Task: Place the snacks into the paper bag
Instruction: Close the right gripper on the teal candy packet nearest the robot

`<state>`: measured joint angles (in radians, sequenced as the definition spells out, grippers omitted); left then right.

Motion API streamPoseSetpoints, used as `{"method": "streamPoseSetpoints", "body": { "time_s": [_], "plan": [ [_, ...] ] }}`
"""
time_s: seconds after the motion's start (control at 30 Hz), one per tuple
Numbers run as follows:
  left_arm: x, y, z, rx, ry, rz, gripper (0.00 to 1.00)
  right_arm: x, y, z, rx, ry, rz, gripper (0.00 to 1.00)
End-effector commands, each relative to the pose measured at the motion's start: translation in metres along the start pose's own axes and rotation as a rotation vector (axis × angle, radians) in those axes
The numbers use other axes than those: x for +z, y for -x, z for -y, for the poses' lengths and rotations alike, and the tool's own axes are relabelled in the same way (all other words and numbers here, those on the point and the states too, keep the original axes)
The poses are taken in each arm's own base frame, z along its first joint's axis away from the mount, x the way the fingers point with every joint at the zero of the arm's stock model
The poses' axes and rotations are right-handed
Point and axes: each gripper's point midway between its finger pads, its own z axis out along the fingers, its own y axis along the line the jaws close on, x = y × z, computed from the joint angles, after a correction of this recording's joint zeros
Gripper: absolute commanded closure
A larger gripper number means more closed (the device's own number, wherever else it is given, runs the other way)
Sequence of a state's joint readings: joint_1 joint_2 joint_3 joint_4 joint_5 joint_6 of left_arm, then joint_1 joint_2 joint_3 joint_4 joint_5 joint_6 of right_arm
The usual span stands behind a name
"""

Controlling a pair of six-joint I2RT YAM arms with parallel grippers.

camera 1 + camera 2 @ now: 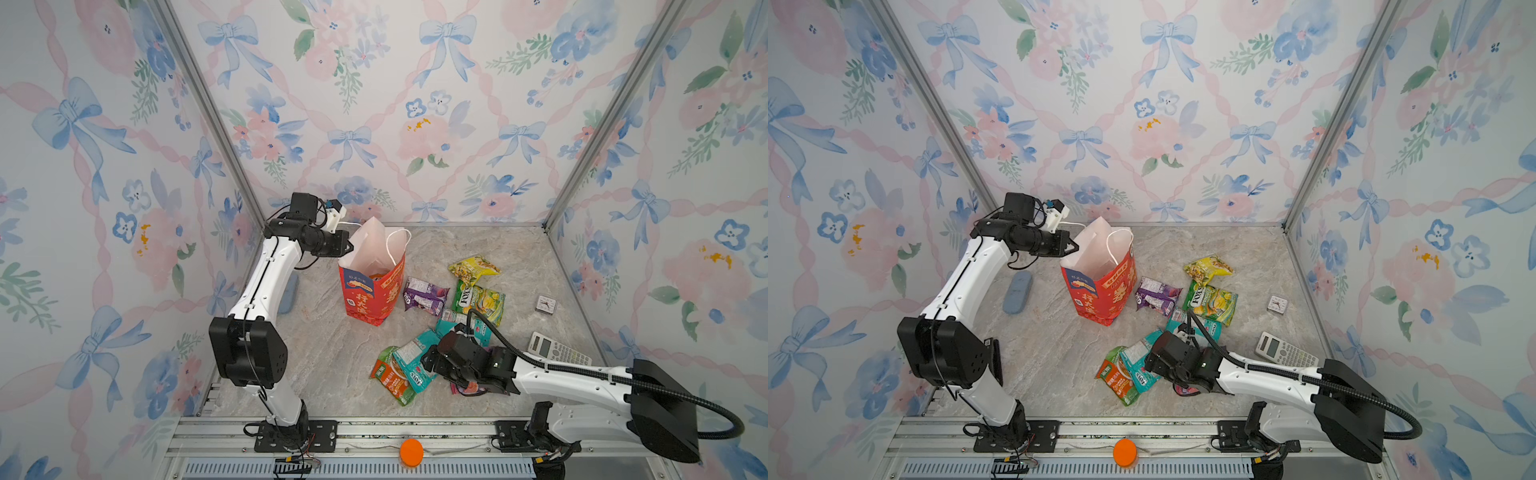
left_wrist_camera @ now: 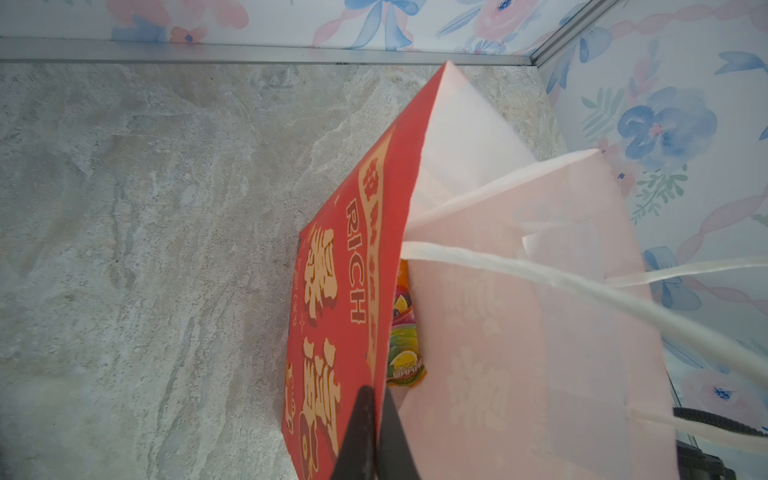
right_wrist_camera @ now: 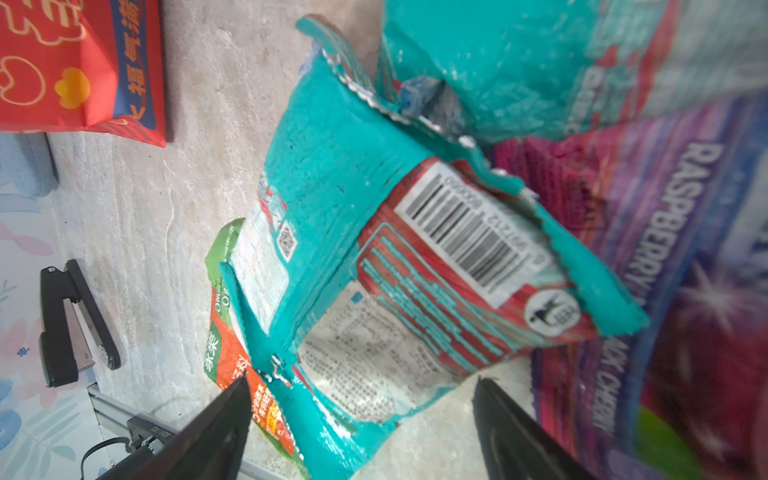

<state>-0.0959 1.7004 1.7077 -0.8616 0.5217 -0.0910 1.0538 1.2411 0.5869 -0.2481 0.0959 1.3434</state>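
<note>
A: While the left gripper [image 1: 349, 248] pinches the far-left rim of the upright red paper carrier bag [image 1: 374, 291], what's the right one doing? Top view 1st.

B: In a top view the right gripper [image 1: 430, 368] hangs low over a crinkly teal plastic packet [image 1: 409, 359] at near-centre, bag well apart, farther back and slightly left. That packet overlaps a green-and-orange plastic packet [image 1: 390, 378]. Other snacks lie right of the bag, e.g. a purple plastic packet [image 1: 424, 296].

A: Left wrist view?

B: Fingers closed tight on the bag's wall, one tip outside, one inside. Mouth stands open, and an orange-green packet [image 2: 405, 345] lies inside. A white cord handle [image 2: 498, 268] crosses the opening.

A: Right wrist?

B: Jaws wide, nothing held. The dark fingers [image 3: 224, 419] straddle the teal packet's end. Can't tell if the tips touch it. A purple-pink raspberry packet [image 3: 665, 291] sits just beside.

A: Tips for the pick?

B: My guess: drop straight, pinch the teal packet only, not the one beneath. Lift clear before swinging, and enter the mouth from above so the cord isn't snagged.
</note>
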Motion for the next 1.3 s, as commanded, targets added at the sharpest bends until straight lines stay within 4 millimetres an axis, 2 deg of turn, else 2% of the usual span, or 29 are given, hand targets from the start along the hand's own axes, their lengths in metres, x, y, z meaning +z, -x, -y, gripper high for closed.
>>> {"method": "streamPoseSetpoints", "body": {
  "time_s": [0.0, 0.2, 0.37, 0.63, 0.97, 1.13, 1.27],
  "plan": [
    [0.003, -0.007, -0.001, -0.016, 0.003, -0.021, 1.0, 0.004, -0.004, 0.009, 0.031, -0.006, -0.018, 0.15],
    [0.004, -0.007, -0.001, -0.017, 0.003, -0.021, 1.0, 0.013, -0.006, 0.005, 0.037, 0.006, -0.036, 0.15],
    [0.002, -0.007, 0.001, -0.012, 0.003, -0.018, 1.0, 0.018, 0.002, 0.003, 0.058, 0.014, -0.015, 0.19],
    [0.002, -0.007, 0.001, -0.011, 0.001, -0.018, 1.0, 0.031, 0.015, 0.004, 0.136, 0.034, 0.027, 0.33],
    [0.002, -0.007, 0.001, -0.009, 0.001, -0.017, 1.0, 0.037, 0.018, 0.0, 0.139, 0.05, 0.037, 0.6],
    [0.002, -0.007, 0.001, -0.009, 0.001, -0.017, 1.0, 0.034, 0.022, -0.006, 0.118, 0.059, 0.05, 0.78],
    [0.002, -0.007, 0.002, -0.009, 0.001, -0.018, 1.0, 0.029, 0.025, -0.009, 0.088, 0.047, 0.056, 0.83]
  ]
}}
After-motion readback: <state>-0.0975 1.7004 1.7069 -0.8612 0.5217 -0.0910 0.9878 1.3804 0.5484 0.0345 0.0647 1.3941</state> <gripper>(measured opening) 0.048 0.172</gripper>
